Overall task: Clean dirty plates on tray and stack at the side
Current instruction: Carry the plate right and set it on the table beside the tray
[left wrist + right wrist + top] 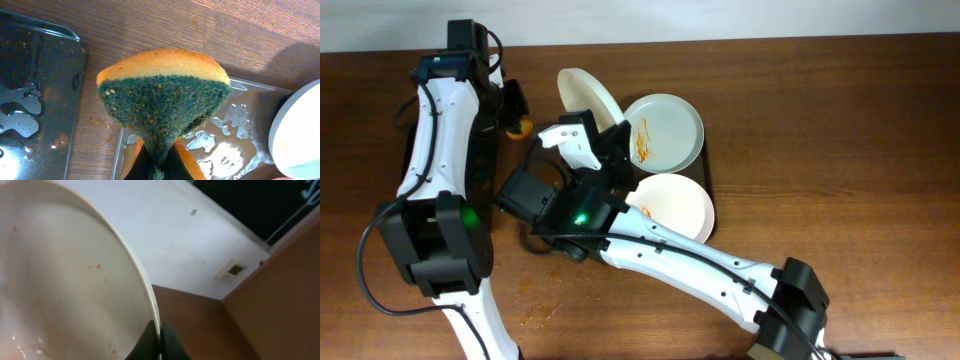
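Beside two sauce-streaked plates (665, 130) lying flat in the dark, wet, raised-rim tray (709, 172), a third round white plate (586, 95) is held tilted on edge, its thin glossy rim pinched between the closed right fingers (166, 342). Near it, a folded sponge (162, 95) of soft orange foam faced with coarse green scouring fibre is clamped in the closed left fingers (159, 170) above the wooden desk (840, 150). Slippage is judged the main hazard: scrubbing pressure against a smooth rim gripped so narrowly could twist the plate loose onto those below.
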{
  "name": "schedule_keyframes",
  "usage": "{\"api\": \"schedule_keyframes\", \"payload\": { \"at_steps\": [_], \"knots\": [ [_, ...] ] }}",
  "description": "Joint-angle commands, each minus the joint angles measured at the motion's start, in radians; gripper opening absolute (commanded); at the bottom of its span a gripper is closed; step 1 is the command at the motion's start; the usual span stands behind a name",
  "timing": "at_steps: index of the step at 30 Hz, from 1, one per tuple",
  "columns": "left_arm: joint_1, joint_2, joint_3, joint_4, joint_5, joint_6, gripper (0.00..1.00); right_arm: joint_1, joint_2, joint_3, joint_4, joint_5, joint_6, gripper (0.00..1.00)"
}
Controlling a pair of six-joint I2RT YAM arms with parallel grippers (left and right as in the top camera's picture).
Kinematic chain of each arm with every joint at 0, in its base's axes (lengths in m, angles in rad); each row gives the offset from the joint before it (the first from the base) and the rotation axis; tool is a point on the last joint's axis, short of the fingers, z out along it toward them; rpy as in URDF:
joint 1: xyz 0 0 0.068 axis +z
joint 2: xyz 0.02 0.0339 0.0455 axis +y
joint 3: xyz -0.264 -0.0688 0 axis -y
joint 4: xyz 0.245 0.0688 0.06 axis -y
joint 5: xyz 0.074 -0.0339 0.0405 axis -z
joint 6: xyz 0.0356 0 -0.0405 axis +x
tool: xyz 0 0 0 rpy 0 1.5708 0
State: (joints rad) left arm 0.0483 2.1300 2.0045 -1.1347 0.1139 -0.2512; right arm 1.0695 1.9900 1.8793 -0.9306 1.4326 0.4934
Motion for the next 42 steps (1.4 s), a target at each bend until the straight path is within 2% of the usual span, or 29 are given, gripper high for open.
{"api": "schedule_keyframes", "payload": {
  "at_steps": [1,3,5,9,12,16,22,26,29,33,35,38,40,42],
  "knots": [
    [0.003,0.003,-0.008,0.005,0.018,0.013,0.01,0.003,-0.015,0.011,0.000,-0.041,0.008,0.04],
    [0.003,0.003,-0.008,0.005,0.018,0.013,0.01,-0.002,-0.015,0.011,-0.013,-0.096,0.008,0.04],
    [0.003,0.003,-0.008,0.002,0.018,0.013,0.00,-0.031,-0.020,0.011,-0.051,-0.269,0.009,0.04],
    [0.003,0.003,-0.008,-0.002,0.017,0.013,0.00,-0.171,-0.054,0.011,-0.083,-0.766,0.009,0.04],
    [0.003,0.003,-0.008,-0.002,0.018,0.013,0.01,-0.336,-0.047,-0.009,-0.067,-1.156,0.023,0.04],
    [0.003,0.003,-0.008,-0.002,0.018,0.013,0.00,-0.453,-0.001,-0.035,-0.026,-1.396,0.023,0.04],
    [0.003,0.003,-0.008,-0.002,0.018,0.013,0.01,-0.460,0.134,-0.035,-0.011,-1.501,0.023,0.04],
    [0.003,0.003,-0.008,-0.003,0.018,0.013,0.01,-0.500,0.104,-0.034,-0.008,-1.505,0.019,0.04],
    [0.003,0.003,-0.008,-0.003,0.018,0.013,0.00,-0.635,0.009,-0.035,-0.083,-1.504,0.015,0.04],
    [0.002,0.003,-0.008,-0.003,0.018,0.013,0.01,-0.936,-0.031,-0.039,-0.252,-1.503,-0.027,0.04],
    [0.002,0.003,-0.008,-0.003,0.018,0.013,0.01,-1.088,-0.014,-0.105,-0.285,-1.500,-0.053,0.04],
    [0.002,0.003,-0.008,-0.003,0.018,0.013,0.01,-1.194,-0.013,-0.244,-0.232,-1.500,-0.061,0.04],
    [0.002,0.003,-0.008,-0.002,0.018,0.013,0.00,-1.253,-0.013,-0.389,-0.127,-1.501,-0.068,0.04],
    [0.002,0.003,-0.008,-0.003,0.018,0.013,0.01,-1.268,-0.013,-0.452,-0.079,-1.500,-0.068,0.04]
  ]
}}
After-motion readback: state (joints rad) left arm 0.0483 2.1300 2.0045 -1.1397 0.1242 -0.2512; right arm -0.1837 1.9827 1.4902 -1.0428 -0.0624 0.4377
